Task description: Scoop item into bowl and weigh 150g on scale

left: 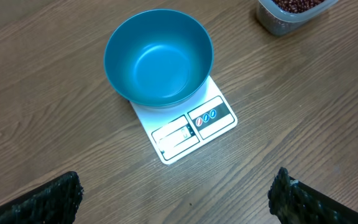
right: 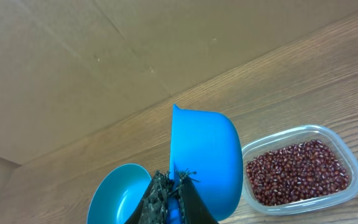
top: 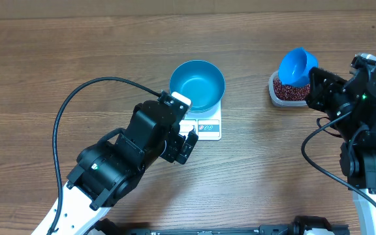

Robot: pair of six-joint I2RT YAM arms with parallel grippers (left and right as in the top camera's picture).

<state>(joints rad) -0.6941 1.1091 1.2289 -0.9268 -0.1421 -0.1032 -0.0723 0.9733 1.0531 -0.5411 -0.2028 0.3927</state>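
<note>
Bowl (top: 197,85) is seated on the scale (top: 207,126), beans (top: 292,92) are contained in the clear tub (top: 272,89), left end effector (top: 188,145) is held apart near the scale, right end effector (right: 173,202) is clamped on the blue scoop (top: 297,65).

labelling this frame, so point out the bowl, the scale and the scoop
bowl (left: 158,62): left wrist view, inner floor
scale (left: 190,127): left wrist view, panel between display and buttons
scoop (right: 207,158): right wrist view, side of its cup
</note>
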